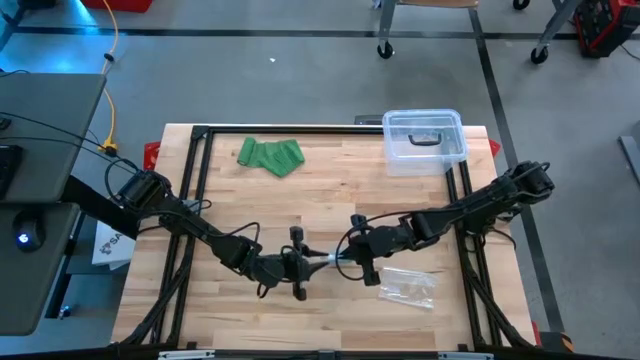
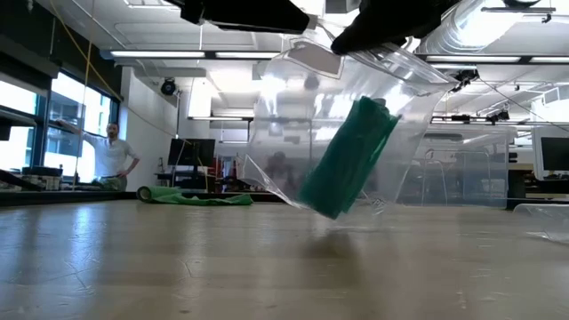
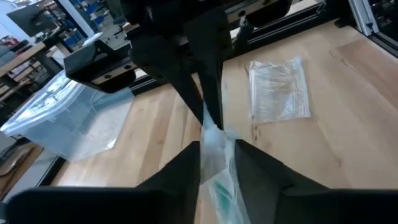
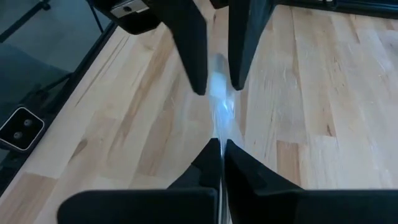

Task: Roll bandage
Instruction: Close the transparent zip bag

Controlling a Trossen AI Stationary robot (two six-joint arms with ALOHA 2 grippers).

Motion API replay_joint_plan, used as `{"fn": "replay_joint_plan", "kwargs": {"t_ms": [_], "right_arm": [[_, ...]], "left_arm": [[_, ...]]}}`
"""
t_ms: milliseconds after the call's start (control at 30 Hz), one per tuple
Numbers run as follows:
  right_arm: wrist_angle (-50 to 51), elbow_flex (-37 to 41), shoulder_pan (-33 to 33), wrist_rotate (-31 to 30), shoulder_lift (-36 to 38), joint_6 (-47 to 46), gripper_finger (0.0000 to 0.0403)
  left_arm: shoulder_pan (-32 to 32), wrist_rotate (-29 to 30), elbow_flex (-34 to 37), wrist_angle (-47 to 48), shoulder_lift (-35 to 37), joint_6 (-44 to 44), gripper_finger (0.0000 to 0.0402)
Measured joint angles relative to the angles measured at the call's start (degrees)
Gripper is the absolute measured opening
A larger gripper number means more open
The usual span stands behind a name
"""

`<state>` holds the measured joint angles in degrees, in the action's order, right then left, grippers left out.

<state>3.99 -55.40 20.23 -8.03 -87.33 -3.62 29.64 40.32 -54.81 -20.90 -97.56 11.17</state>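
A clear plastic bag (image 2: 293, 124) with a green rolled bandage (image 2: 351, 160) inside hangs tilted over the middle of the table. Both grippers meet at its top edge. My left gripper (image 1: 300, 262) comes from the table's left and my right gripper (image 1: 338, 258) from the right, only the right one shut on the bag. A loose green bandage (image 1: 270, 155) lies crumpled on the table at the far left. My left gripper has the bag's top edge (image 3: 214, 146) between its two fingers, and the film fills the gap. The fingers come almost level from the table's left. The green roll shows just below them inside the bag. My right gripper pinches the bag's top edge (image 4: 219, 127) between its two shut fingertips, slanting down from the table's right. Its fingers face my left gripper's fingers at close range. The bag hangs below the fingers, tilted, with the roll slanting inside.
A clear lidded box (image 1: 425, 140) stands at the far right. An empty clear bag (image 1: 408, 287) lies flat near the front, right of the grippers. Black frame rails (image 1: 190, 190) run along the table's left, far and right sides.
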Motion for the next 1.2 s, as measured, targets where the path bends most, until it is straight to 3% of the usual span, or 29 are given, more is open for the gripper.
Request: {"fn": "replay_joint_plan", "kwargs": {"t_ms": [200, 367, 633, 833, 1033, 1200], "right_arm": [[-0.01, 0.0, 0.0, -0.05, 0.0, 0.75, 0.0], [0.39, -0.04, 0.04, -4.35, 0.11, 2.64, 0.0013], [6.58, -0.04, 0.52, -11.32, 7.4, 5.24, 0.0149], [7.29, -0.07, 4.25, -13.69, 9.07, 17.3, 0.0227], [2.63, -0.09, 5.55, -26.63, 4.68, 19.07, 0.0226], [1.99, -0.09, 5.53, -25.76, 1.74, 19.05, 0.0189]], "left_arm": [[0.01, -0.15, 0.0, 0.14, -0.02, -0.39, 0.001], [0.01, 0.05, 0.0, 0.14, -0.02, -3.33, 0.0004], [-0.07, 5.25, -0.07, 2.31, 0.17, -11.43, 0.0001], [-1.17, 3.82, -0.07, 4.87, 2.82, -15.96, 0.0001], [-1.23, 1.88, -0.07, 6.02, 4.52, -16.1, 0.0], [-1.21, 0.39, -0.04, 8.0, 5.1, -17.51, 0.0]]}}
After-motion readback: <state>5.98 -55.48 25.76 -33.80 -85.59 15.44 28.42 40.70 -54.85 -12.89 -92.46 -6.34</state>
